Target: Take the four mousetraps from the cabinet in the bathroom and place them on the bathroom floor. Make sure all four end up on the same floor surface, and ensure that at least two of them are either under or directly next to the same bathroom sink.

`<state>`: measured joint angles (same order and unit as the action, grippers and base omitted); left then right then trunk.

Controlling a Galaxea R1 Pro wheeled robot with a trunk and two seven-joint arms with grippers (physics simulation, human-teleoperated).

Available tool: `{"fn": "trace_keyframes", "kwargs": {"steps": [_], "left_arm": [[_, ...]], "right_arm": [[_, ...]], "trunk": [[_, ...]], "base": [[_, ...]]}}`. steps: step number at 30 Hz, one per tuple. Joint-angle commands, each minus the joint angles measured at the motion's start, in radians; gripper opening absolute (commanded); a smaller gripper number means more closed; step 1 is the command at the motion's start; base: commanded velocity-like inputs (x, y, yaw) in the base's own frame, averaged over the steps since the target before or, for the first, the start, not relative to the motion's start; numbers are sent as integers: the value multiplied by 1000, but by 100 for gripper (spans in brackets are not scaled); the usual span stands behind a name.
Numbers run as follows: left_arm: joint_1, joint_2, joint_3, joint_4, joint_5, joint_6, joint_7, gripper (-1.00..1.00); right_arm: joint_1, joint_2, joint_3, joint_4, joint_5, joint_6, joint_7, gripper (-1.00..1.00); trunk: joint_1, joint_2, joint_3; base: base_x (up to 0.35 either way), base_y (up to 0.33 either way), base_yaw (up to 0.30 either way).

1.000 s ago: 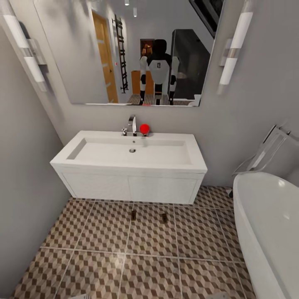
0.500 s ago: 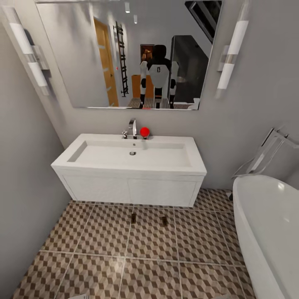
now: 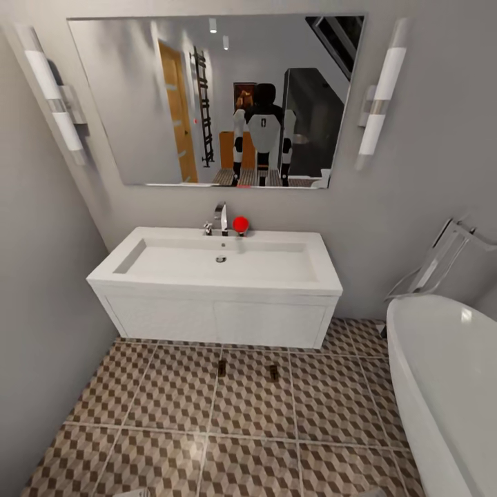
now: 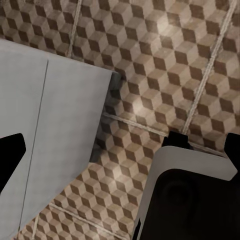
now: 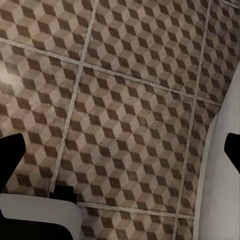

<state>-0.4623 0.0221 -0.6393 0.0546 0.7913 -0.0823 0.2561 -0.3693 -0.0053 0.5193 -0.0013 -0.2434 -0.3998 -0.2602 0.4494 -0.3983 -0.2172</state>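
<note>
Before sink (image 3: 221,266) | two mousetraps (image 3: 222,368) (image 3: 273,373) lengthwise toward it | both tools apart

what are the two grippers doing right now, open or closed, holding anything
Left gripper: open, holding nothing, over the bathroom floor.
Right gripper: open, holding nothing, also over the floor tiles.

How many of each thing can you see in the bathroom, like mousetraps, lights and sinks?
Mousetraps on the floor: 2
Wall lights: 2
Sink: 1
Mirror: 1
Bathtub: 1
Red knob: 1
Total: 8
</note>
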Motion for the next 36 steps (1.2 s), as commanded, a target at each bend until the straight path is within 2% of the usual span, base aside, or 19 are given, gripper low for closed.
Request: {"fn": "trace_keyframes", "kwargs": {"steps": [1,15,36], "left_arm": [[-1,-1,-7,2,6,-4,0,100],[-1,-12,-5,1,7,-4,-2,100],[1,-3,-5,2,7,-4,-1,100]], "right_arm": [[0,0,9,0,-8,-2,-2,100],[0,2,10,0,-8,-2,-2,100],[0,3,10,-1,-5,-2,-2,100]], "trunk": [[1,-2,0],[1,-2,22],[1,-2,56]], "base": [[0,0,0],[0,0,0],[0,0,0]]}}
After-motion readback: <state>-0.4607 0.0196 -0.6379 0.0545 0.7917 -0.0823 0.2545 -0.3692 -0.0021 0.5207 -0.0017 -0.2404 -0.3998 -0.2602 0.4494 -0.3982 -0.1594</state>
